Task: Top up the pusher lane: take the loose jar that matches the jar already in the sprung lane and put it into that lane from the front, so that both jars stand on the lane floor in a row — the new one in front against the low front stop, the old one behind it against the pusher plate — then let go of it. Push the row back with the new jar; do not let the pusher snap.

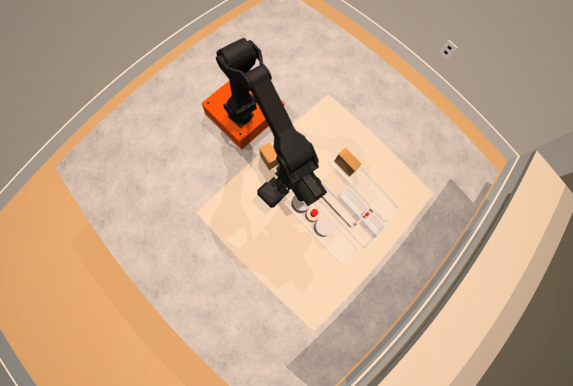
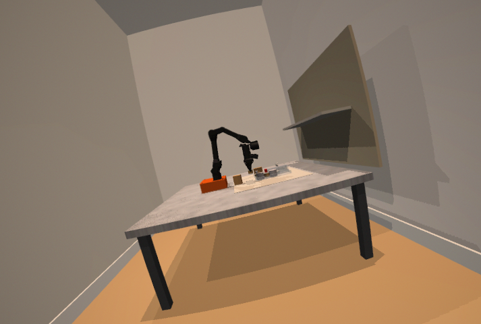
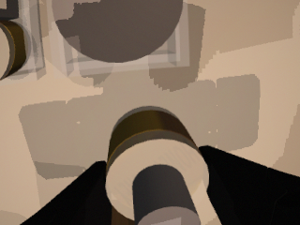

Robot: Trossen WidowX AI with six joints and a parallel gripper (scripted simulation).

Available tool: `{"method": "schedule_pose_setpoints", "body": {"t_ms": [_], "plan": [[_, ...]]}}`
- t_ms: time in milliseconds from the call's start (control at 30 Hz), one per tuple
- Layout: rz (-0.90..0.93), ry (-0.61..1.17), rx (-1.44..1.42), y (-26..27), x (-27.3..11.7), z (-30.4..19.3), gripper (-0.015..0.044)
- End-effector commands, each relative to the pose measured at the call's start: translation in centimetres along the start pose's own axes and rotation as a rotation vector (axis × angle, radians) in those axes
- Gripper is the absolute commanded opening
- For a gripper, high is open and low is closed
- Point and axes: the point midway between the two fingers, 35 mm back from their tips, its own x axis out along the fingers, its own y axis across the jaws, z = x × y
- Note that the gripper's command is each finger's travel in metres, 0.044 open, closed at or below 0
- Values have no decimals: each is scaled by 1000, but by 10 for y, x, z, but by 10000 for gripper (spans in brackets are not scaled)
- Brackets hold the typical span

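My gripper [image 3: 153, 164] [image 2: 249, 170] is shut on a jar [image 3: 119, 157] with a brown-gold band, a pale top and a dark grey knob. It holds the jar upright, above the mat, in front of the lanes. In the wrist view, another jar [image 3: 18, 51] with a brown-gold band and pale top stands in the clear-walled lane at the left edge, close to a dark frame; its knob is out of view. The middle lane [image 1: 364, 245] shows a dark rod in the top view; the arm hides its front.
The left lane holds a grey-topped jar [image 1: 325, 226], a red-knobbed jar [image 1: 313, 212] and another grey-topped jar. A large grey disc [image 3: 117, 28] fills the wrist view's top. Brown blocks [image 1: 348, 161] [image 1: 268, 155] stand at the right lane and near the orange base [image 1: 218, 107].
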Motion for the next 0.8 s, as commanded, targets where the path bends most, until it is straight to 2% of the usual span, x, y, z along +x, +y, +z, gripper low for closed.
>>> {"method": "schedule_pose_setpoints", "body": {"t_ms": [0,133,233,767], "plan": [[19,-15,9,5,-23,4,0],[35,-29,12,10,-43,7,0],[36,-30,13,11,-43,7,0],[43,-29,51,84,7,12,0]]}}
